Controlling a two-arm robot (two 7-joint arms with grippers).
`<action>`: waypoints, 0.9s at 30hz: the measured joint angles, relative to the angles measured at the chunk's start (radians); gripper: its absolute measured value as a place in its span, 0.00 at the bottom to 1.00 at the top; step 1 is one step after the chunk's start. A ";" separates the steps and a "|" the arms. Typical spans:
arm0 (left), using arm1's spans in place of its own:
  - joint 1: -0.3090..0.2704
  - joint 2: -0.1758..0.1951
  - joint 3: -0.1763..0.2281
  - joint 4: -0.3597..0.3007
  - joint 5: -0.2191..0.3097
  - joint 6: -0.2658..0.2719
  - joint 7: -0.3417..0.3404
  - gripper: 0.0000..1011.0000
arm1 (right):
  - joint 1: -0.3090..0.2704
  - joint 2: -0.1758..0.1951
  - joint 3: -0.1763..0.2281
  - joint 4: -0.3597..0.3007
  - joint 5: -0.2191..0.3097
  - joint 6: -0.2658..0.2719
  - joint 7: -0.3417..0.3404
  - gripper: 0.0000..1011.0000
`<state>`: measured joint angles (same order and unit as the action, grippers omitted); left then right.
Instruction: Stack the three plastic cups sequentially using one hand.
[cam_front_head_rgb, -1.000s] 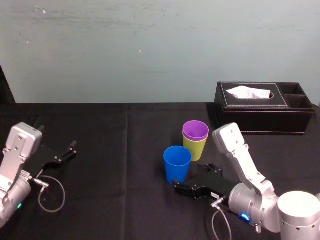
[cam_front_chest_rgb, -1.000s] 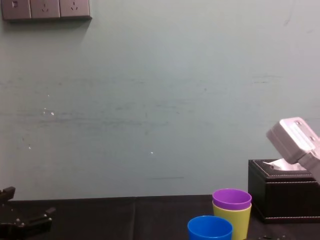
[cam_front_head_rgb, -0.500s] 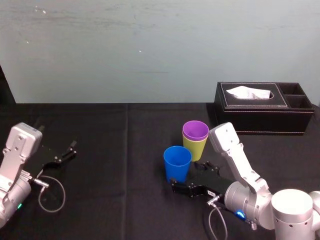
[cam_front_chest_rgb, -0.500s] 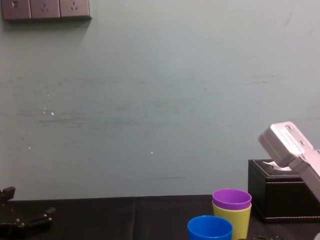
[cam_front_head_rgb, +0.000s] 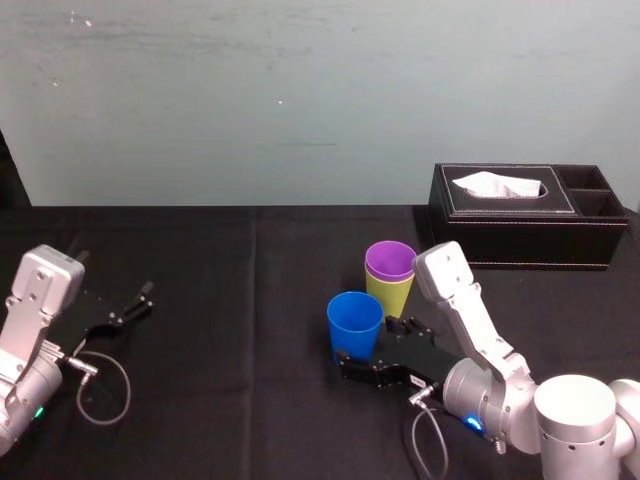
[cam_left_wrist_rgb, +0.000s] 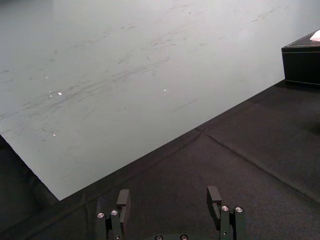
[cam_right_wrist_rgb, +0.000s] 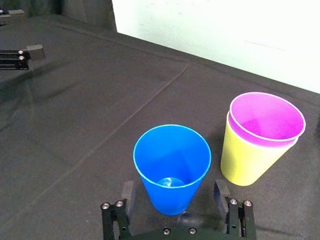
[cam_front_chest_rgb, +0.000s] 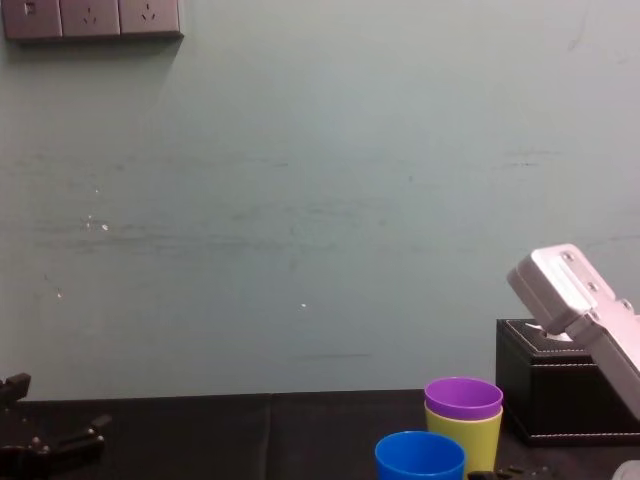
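Note:
The blue cup (cam_front_head_rgb: 355, 322) (cam_right_wrist_rgb: 172, 167) (cam_front_chest_rgb: 419, 457) stands upright on the black table. Just behind it to the right, the purple cup (cam_front_head_rgb: 390, 261) (cam_right_wrist_rgb: 267, 118) sits nested inside the yellow-green cup (cam_front_head_rgb: 393, 295) (cam_right_wrist_rgb: 248, 160). My right gripper (cam_front_head_rgb: 366, 361) (cam_right_wrist_rgb: 174, 194) is low at the blue cup's base and open. One of its fingers (cam_right_wrist_rgb: 127, 192) stands on each side of the cup, with a small gap to the wall. My left gripper (cam_front_head_rgb: 127, 308) (cam_left_wrist_rgb: 169, 197) rests open at the table's left.
A black tissue box (cam_front_head_rgb: 528, 216) (cam_front_chest_rgb: 564, 394) stands at the back right, behind the cups. A grey cable (cam_front_head_rgb: 100, 388) loops beside the left arm. The black cloth (cam_front_head_rgb: 240, 300) between the two arms is bare.
My right gripper has slid forward and left, so its fingers now flank the blue cup's base. The cups and the left arm have not moved.

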<state>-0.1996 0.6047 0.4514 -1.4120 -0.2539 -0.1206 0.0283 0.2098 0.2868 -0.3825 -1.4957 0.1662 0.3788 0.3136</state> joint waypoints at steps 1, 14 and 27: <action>0.000 0.000 0.000 0.000 0.000 0.000 0.000 0.99 | 0.002 -0.002 -0.001 0.004 -0.002 -0.003 0.000 0.99; 0.000 0.000 0.000 0.000 0.000 0.000 0.000 0.99 | 0.018 -0.016 -0.005 0.030 -0.016 -0.009 0.002 0.99; 0.000 0.000 0.000 0.000 0.000 0.000 0.000 0.99 | 0.035 -0.032 -0.013 0.061 -0.026 -0.019 0.009 0.99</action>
<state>-0.1995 0.6047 0.4514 -1.4120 -0.2539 -0.1206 0.0283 0.2448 0.2551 -0.3952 -1.4351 0.1406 0.3597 0.3226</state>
